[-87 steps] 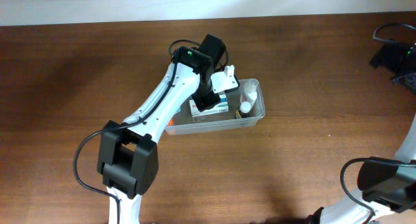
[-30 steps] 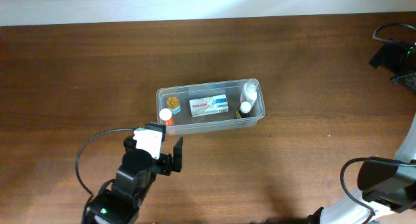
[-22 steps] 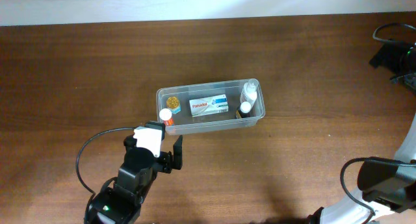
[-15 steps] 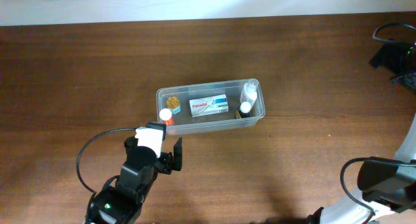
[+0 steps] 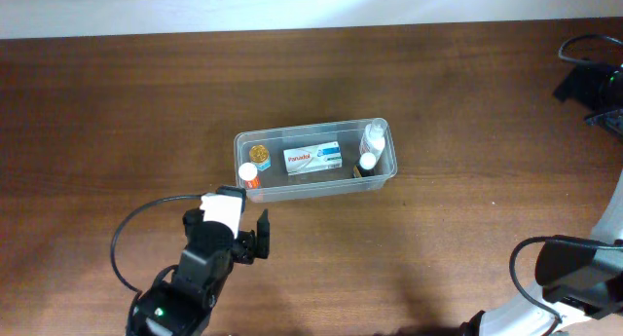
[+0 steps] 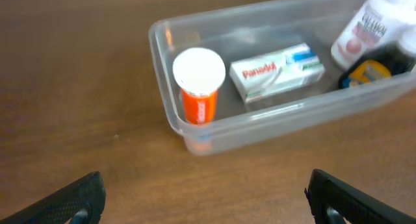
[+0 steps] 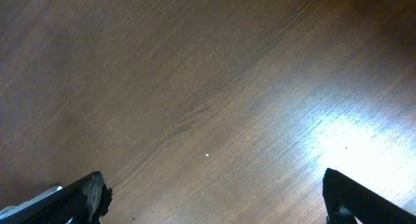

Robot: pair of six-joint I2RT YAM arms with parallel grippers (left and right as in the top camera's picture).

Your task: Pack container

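The clear plastic container (image 5: 382,176) sits mid-table. Inside it are a white-capped orange bottle (image 5: 249,172), a gold-lidded item (image 5: 259,153), a white and blue Panadol box (image 5: 312,158), a white bottle (image 5: 373,136) and a dark bottle (image 5: 367,163). My left gripper (image 5: 237,215) hovers just in front of the container's left end, open and empty. In the left wrist view the container (image 6: 164,110), orange bottle (image 6: 198,87) and box (image 6: 276,71) lie ahead of the left gripper (image 6: 205,198). The right gripper (image 7: 214,195) is open over bare wood.
Black equipment and a cable (image 5: 589,83) sit at the far right back edge. Part of the right arm (image 5: 574,268) shows at the bottom right corner. A bright light reflection (image 7: 344,136) lies on the brown wooden table (image 5: 467,239).
The left arm, which reached into the container in the earliest frame, has pulled back to the front left. Over the last second it slid slightly further toward the front.
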